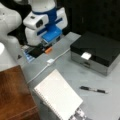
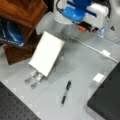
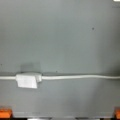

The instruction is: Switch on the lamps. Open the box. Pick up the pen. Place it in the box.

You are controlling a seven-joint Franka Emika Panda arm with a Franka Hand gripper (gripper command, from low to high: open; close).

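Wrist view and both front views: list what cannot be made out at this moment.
- Tool: low at the arm's end in both front views; it is open. In the wrist view only orange bits show at the bottom corners.
- Box: lid closed, inside hidden; in a front view the right edge cuts it off.
- Pen: details too small.
- Cable switch: its setting is unreadable.
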